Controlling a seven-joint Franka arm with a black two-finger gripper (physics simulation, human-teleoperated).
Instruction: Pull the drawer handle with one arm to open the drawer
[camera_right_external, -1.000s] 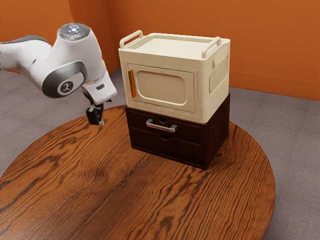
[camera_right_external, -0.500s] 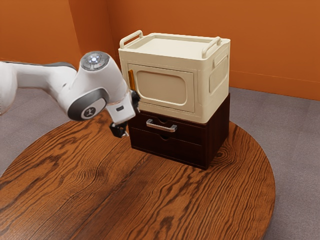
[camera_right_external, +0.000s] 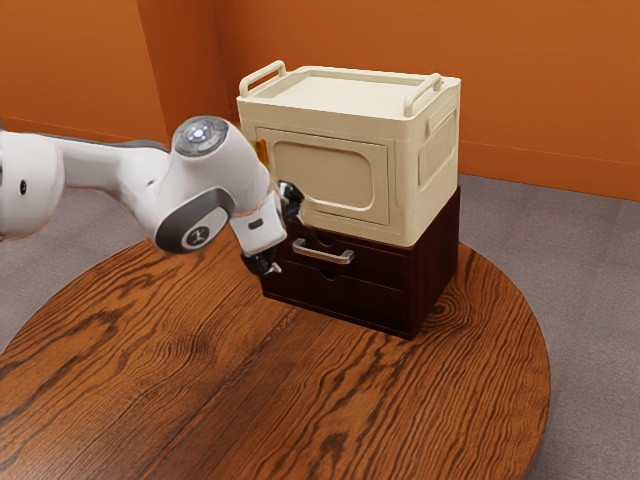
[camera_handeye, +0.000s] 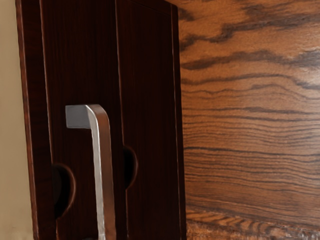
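While gripper (camera_right_external: 289, 242) gapes, drawer handle (camera_right_external: 323, 254) nr jaws, to ext. view's right.

On my exterior view I have a round wooden table (camera_right_external: 200, 390), reddish brown with dark, wavy grain running across its top. A dark brown chest of drawers (camera_right_external: 340, 293) stands upright directly on it, toward the far side, and my wrist camera picks up the streaky tabletop beside it.
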